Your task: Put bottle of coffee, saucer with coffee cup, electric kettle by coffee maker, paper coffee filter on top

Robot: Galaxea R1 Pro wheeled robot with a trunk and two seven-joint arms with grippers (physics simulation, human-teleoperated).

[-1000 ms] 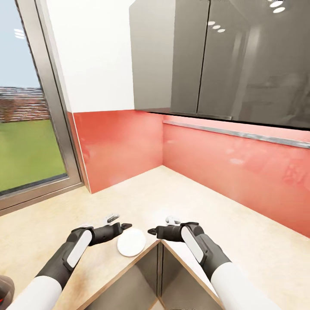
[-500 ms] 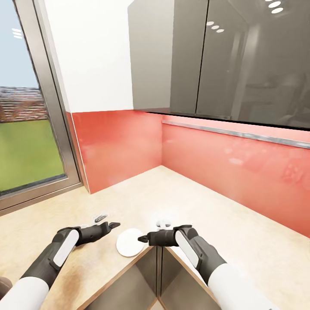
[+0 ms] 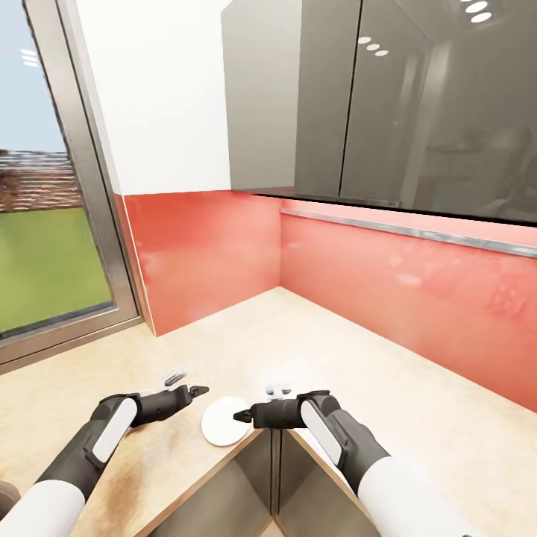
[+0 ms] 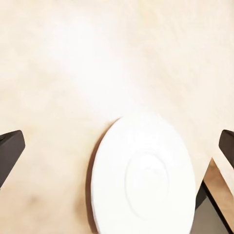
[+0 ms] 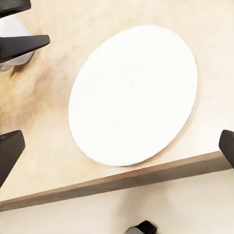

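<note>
Saucer (image 3: pixel 224 421): flat on the countertop, close to its inner front corner edge, empty; seen as a white disc with a faint inner ring from the left wrist (image 4: pixel 146 178) and right wrist (image 5: pixel 134 95).
Right gripper (image 3: pixel 242 417): low over the saucer's right rim, fingers spread wide with nothing between them; whether it touches the saucer cannot be told.
Left gripper (image 3: pixel 195 391): just left of the saucer, apart from it, fingers wide apart and empty.
Cup (image 3: pixel 279 388): small white shape behind the right gripper, mostly hidden by it; handle not made out.
Countertop (image 3: pixel 358 373): light beige wood-grain, L-shaped, running into the room's corner; its edge (image 5: pixel 122 180) passes just beside the saucer.
Cabinets below (image 3: pixel 253 477): grey fronts, cut off at the picture's lower edge.
Backsplash (image 3: pixel 388 283): glossy red on both walls, with a thin metal rail along the right one.
Wall cabinets (image 3: pixel 373 97): dark grey, glossy, reflecting ceiling lights.
Window (image 3: pixel 45 224): at left, metal frame, grass and a blurred wall outside.
Near left gripper: small pale shape (image 3: pixel 168 379), too blurred to name.
</note>
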